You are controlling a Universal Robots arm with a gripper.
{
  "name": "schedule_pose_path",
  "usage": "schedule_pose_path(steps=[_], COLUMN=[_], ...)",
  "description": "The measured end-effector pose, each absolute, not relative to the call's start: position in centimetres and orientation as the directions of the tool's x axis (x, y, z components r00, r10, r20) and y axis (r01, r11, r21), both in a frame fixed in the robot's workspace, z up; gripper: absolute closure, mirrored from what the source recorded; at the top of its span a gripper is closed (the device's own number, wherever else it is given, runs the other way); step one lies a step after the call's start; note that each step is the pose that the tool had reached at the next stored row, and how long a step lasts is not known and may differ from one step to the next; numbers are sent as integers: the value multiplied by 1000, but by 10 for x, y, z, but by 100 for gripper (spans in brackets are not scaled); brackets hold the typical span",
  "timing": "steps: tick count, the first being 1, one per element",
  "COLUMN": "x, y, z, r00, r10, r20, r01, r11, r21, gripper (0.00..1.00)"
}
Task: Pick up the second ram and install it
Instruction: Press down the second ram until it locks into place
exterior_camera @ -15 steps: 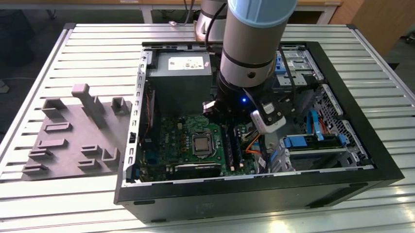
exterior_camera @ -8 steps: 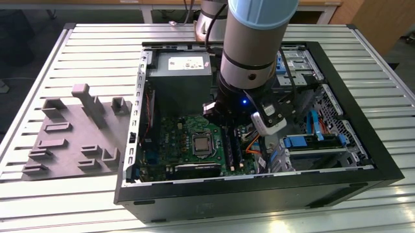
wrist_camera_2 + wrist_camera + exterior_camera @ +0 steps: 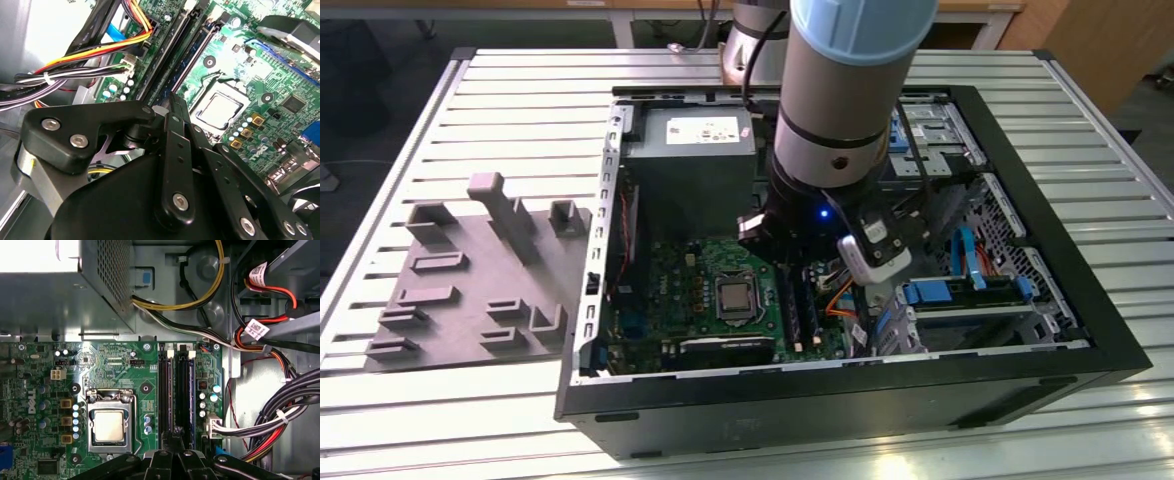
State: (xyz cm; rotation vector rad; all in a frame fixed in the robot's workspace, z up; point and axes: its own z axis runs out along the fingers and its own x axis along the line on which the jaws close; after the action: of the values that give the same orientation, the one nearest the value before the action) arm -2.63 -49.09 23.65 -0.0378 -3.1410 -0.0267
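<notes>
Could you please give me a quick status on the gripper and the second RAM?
Gripper low inside the case, over the RAM slots. RAM stick not clearly distinguishable; seating unconfirmed. Cables lie beside the slots, apart from the gripper.

grey fixture block [image 3: 474, 285] — open computer case [image 3: 1067, 300]

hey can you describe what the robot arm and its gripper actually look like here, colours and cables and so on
The arm is a thick round tube, silver-grey, with a pale blue cap at the joint and a black wrist section carrying a small blue light. A black cable runs down its side, and a white camera module is mounted at the wrist. The gripper is matte black, built of rounded linkage bars fastened with silver screws.
</notes>
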Motion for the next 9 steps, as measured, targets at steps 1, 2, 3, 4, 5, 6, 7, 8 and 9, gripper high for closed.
schedule_pose_path(steps=[1, 2, 3, 4, 5, 6, 7, 8, 9], x=[-26, -26, -26, -26, -26, -26, -26, -26, -26], y=[-491, -492, -492, -493, -493, -494, -494, -495, -495], z=[236, 236, 237, 237, 237, 237, 237, 236, 237], r00=[-1000, -1000, -1000, -1000, -1000, -1000, -1000, -1000, -1000], r10=[24, 24, 24, 24, 24, 24, 24, 24, 24], r20=[1, 1, 1, 1, 1, 1, 1, 1, 1], r01=[24, 24, 24, 24, 24, 24, 24, 24, 24], r11=[1000, 1000, 1000, 1000, 1000, 1000, 1000, 1000, 1000], r21=[17, 17, 17, 17, 17, 17, 17, 17, 17], gripper=[89, 89, 89, 89, 89, 89, 89, 89, 89])
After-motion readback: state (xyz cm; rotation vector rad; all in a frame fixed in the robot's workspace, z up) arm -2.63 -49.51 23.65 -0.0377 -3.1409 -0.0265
